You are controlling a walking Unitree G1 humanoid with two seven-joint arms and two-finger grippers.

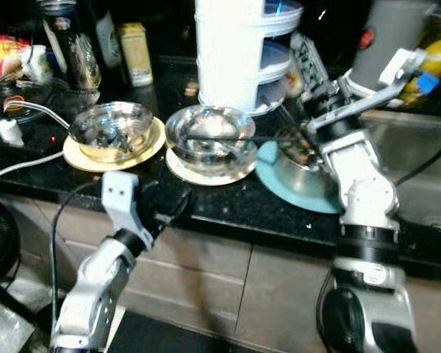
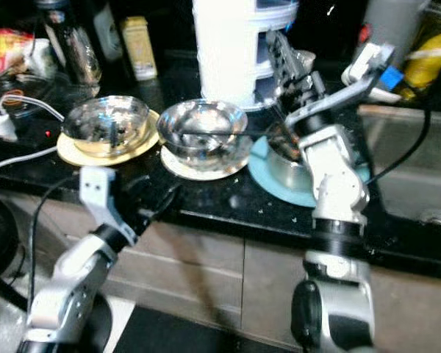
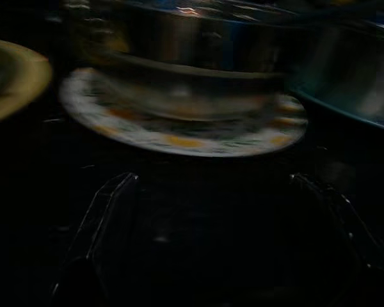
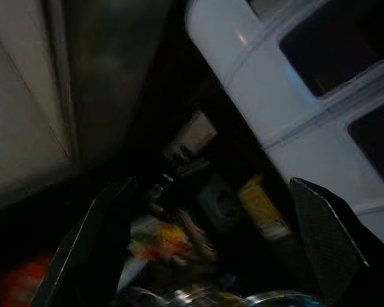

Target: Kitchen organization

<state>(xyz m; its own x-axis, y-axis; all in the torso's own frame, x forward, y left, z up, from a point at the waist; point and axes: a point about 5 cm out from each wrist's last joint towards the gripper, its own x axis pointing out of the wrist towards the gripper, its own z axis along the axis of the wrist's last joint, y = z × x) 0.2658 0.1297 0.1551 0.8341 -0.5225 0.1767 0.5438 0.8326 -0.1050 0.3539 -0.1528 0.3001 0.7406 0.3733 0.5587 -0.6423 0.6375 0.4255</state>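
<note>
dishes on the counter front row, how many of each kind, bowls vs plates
steel bowls: 3 (left bowl, middle bowl, right bowl)
plates under them: 3 (yellow plate, patterned plate, blue plate)
total: 6 dishes, each bowl sitting on its own plate

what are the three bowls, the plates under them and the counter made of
Bowls: the left bowl, middle bowl and right bowl look like polished steel, mirror-bright with sharp reflections.
Plates: the yellow plate, patterned white plate and blue plate look glazed or plastic; too blurred to tell.
Counter: glossy black, probably polished stone.
</note>
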